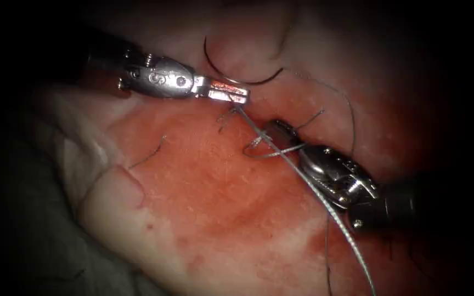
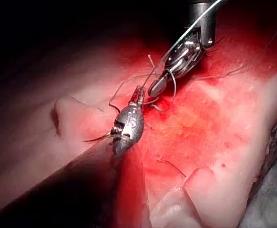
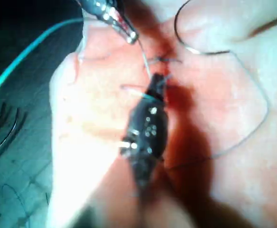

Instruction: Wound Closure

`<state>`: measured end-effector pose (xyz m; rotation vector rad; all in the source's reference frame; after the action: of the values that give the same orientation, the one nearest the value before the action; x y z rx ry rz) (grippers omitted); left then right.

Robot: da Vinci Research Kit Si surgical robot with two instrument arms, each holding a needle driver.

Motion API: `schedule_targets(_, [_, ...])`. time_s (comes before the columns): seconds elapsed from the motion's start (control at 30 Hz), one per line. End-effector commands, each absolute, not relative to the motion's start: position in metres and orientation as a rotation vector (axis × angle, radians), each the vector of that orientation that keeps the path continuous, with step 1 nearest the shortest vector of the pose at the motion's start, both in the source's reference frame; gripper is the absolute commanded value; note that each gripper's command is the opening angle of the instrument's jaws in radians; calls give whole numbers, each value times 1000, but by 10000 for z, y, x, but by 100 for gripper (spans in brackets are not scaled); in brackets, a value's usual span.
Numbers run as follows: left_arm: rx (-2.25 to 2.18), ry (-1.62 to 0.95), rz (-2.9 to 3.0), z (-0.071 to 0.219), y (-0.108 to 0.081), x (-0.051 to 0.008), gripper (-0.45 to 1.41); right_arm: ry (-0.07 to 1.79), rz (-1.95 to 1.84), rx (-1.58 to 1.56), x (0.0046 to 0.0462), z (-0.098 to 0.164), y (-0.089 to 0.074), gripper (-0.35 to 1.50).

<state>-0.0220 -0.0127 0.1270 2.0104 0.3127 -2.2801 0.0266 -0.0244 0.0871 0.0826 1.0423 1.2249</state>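
Observation:
My left tool comes in from the upper left, its jaws shut on the thread, which runs taut from them down to the lower right. My right tool lies just right of the cut with its jaws shut; a loop of thread is wound around them, and I see nothing between them. The curved needle lies free on the tissue beyond the left tool, held by neither tool. The left wrist view shows the left tool tip to tip with the right tool.
Red fluid stains the tissue around the cut. A short cut end of thread lies on the left side. The needle's thin thread curves over the right side. Grey cloth borders the tissue at lower left.

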Motion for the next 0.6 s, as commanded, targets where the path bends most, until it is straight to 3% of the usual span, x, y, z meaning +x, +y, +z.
schedule_targets(0.03, [2004, 315, -2288, 1279, -126, -228, -45, 1028, 1171, 92, 277, 878, -251, -35])
schedule_targets(0.37, [1984, 336, -2356, 1294, -41, -254, -45, 1017, 702, 85, 295, 888, -266, -35])
schedule_targets(0.6, [2010, 312, -2390, 1292, 27, -262, -45, 1008, 627, 79, 297, 890, -272, -35])
